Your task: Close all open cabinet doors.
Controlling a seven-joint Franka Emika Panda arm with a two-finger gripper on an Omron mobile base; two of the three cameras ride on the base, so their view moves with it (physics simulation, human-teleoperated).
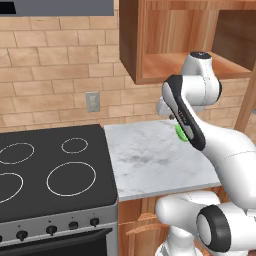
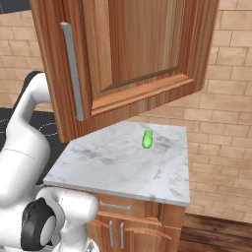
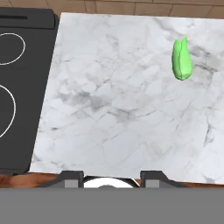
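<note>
**End effector above the bench, cabinet door swung open**

The end effector point(image 3: 112, 175) hung over the near edge of the marble bench point(image 3: 113, 109), its two fingertips point(image 3: 71, 177) spread apart with nothing between them. A small green object point(image 3: 182, 60) lay toward the bench's far right corner, apart from the fingers. The black stovetop point(image 3: 17, 83) met the bench's left edge. Above the bench, the cabinet door point(image 2: 133, 54) stood swung out from the wall cabinet point(image 1: 190, 40), its long silver bar handle point(image 2: 72, 71) vertical near the free edge, the cabinet's wooden interior exposed.
</note>
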